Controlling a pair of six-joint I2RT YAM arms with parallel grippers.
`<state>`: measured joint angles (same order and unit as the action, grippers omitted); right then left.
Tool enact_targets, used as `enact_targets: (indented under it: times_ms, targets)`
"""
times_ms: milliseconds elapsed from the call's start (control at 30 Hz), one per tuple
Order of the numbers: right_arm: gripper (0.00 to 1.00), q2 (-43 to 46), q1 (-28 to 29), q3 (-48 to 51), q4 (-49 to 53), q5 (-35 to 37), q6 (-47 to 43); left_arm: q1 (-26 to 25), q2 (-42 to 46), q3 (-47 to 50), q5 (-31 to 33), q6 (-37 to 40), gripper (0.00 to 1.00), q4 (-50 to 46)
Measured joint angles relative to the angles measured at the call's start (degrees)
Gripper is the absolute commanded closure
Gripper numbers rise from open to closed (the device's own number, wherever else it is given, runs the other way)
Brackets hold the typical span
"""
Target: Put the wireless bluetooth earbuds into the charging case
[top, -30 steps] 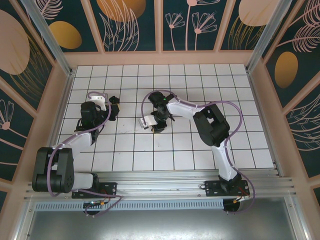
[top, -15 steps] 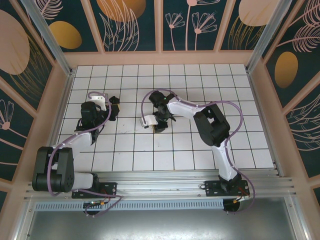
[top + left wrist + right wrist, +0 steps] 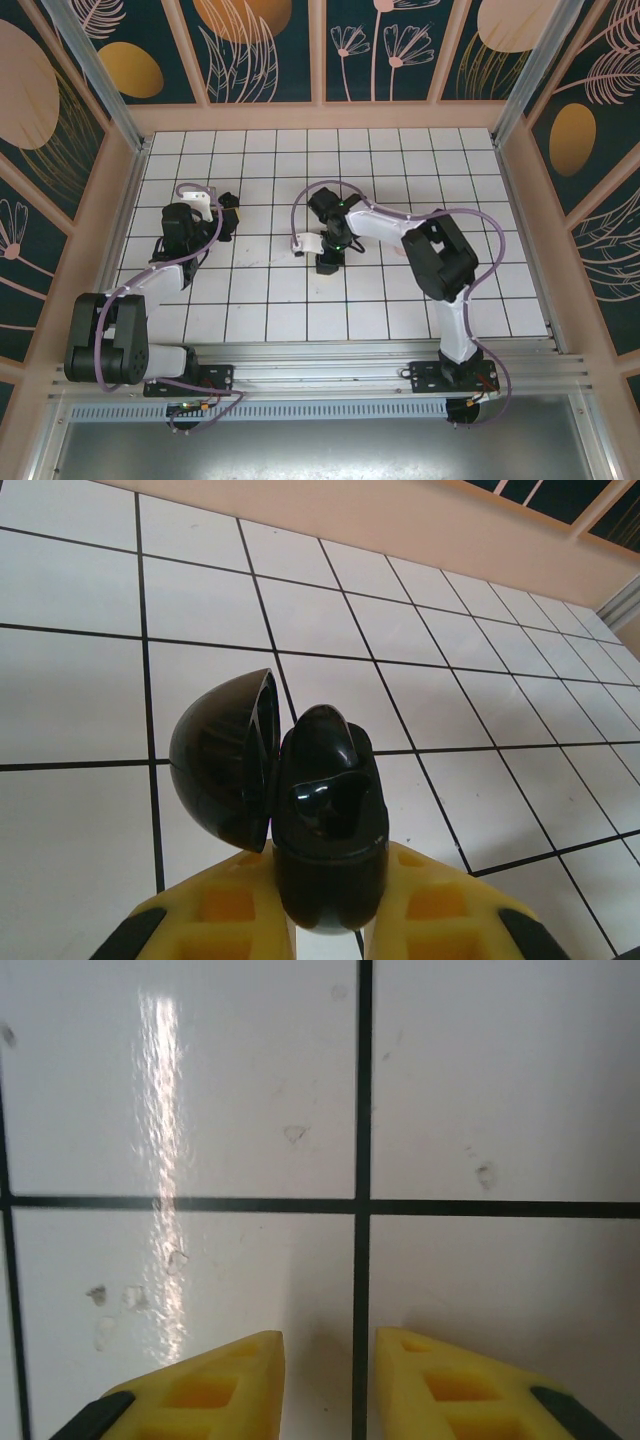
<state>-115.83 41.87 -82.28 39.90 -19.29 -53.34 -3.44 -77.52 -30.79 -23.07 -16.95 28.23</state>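
Since a second ago the right arm has swung right and lower in frame. The right gripper (image 3: 327, 262) is narrowly parted and empty over bare tile. The left gripper (image 3: 322, 905) hasn't moved and is clamped on the black charging case (image 3: 325, 810), lid (image 3: 220, 770) open, left of centre.

No readable text — anywhere.

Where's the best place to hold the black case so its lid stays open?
Likely the lower half of the black case, pinched side to side from its base end, as the left gripper has it. The lid stands open to one side, so that grip leaves it and the hollow free.
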Motion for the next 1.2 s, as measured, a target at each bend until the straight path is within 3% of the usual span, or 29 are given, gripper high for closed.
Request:
enact_targets:
  times_ms: [267, 467, 633, 867, 1200]
  targets:
    - [0.67, 12.31, -1.11, 4.11, -6.95, 0.20, 25.40, -0.02, 0.00, 0.00, 0.00, 0.00, 0.99, 0.00]
    - [0.67, 12.68, -1.84, 2.27, -3.54, 4.98, 45.07, -0.76, 0.00, 0.00, -0.02, -0.02, 0.99, 0.02]
    - [0.67, 11.23, -2.03, 1.27, 0.55, 7.52, 55.91, -1.03, 0.00, 0.00, -0.02, -0.02, 0.99, 0.02]
    - [0.67, 4.92, -1.46, -0.98, 4.90, 9.73, 60.76, -1.07, 0.00, 0.00, -0.02, -0.02, 0.99, 0.02]
    - [0.64, 0.13, 0.13, -5.14, 7.32, 13.11, 60.46, -1.18, 0.00, 0.00, -0.02, 0.00, 1.00, 0.02]
